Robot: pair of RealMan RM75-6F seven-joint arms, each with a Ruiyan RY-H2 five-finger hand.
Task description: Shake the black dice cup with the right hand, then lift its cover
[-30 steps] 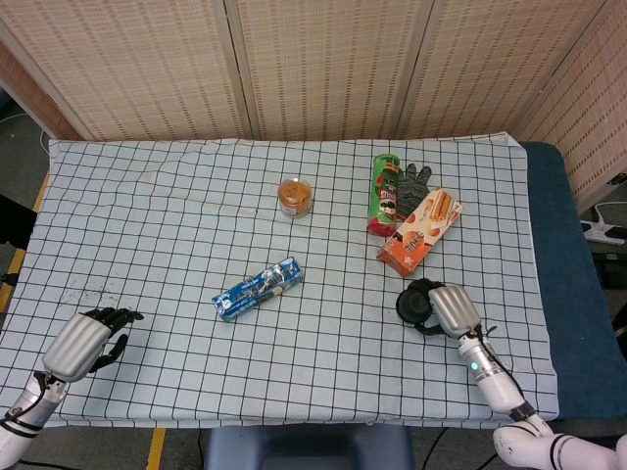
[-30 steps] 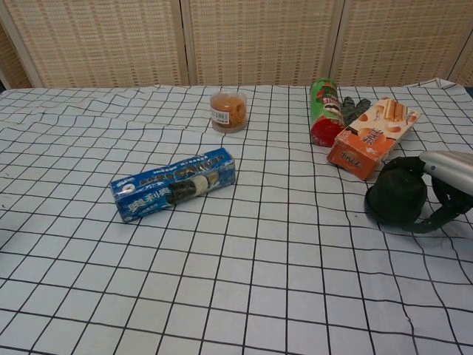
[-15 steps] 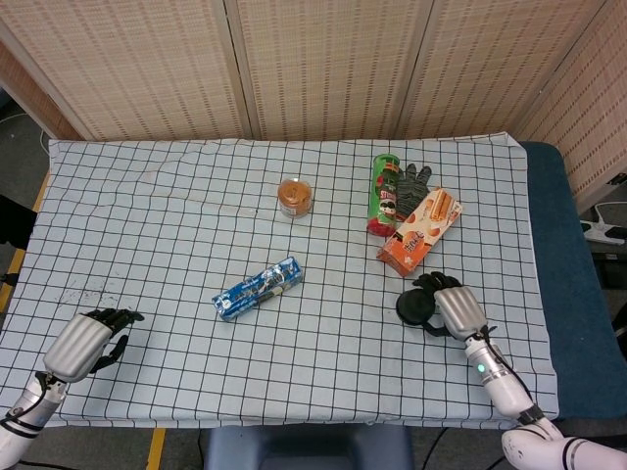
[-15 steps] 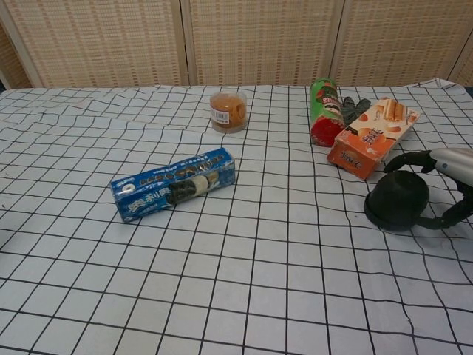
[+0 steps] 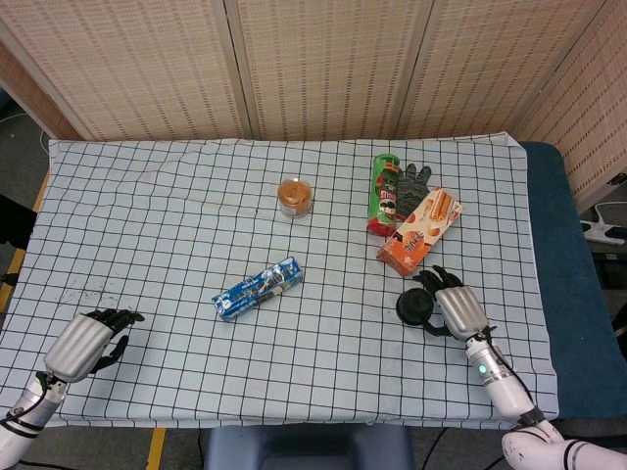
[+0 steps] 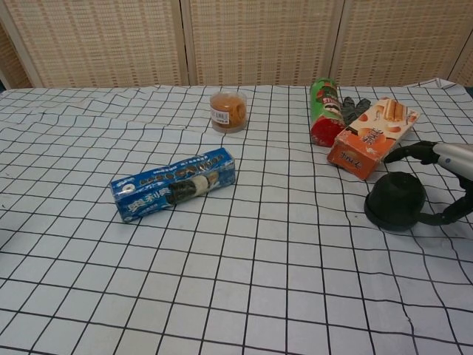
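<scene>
The black dice cup [image 5: 414, 306] [image 6: 395, 201] stands upright on the checked cloth at the right, its cover on. My right hand [image 5: 457, 309] [image 6: 448, 168] sits just to its right, fingers spread apart around the cup without gripping it. One finger arches over the cup's far side and another curls near its front. My left hand [image 5: 86, 341] rests at the table's front left corner, fingers loosely curled, holding nothing; the chest view does not show it.
An orange snack box [image 5: 420, 230] [image 6: 372, 136] lies just behind the cup, beside a green chip can [image 5: 384, 192] [image 6: 324, 112] and a dark glove [image 5: 413, 179]. A blue biscuit pack [image 5: 257, 289] [image 6: 174, 183] lies mid-table, a small clear jar [image 5: 294, 197] [image 6: 227, 110] further back.
My right hand, which wrapped the dice cup a second ago, has let go and opened its fingers. The cup stays on the cloth. The left hand is unchanged.
</scene>
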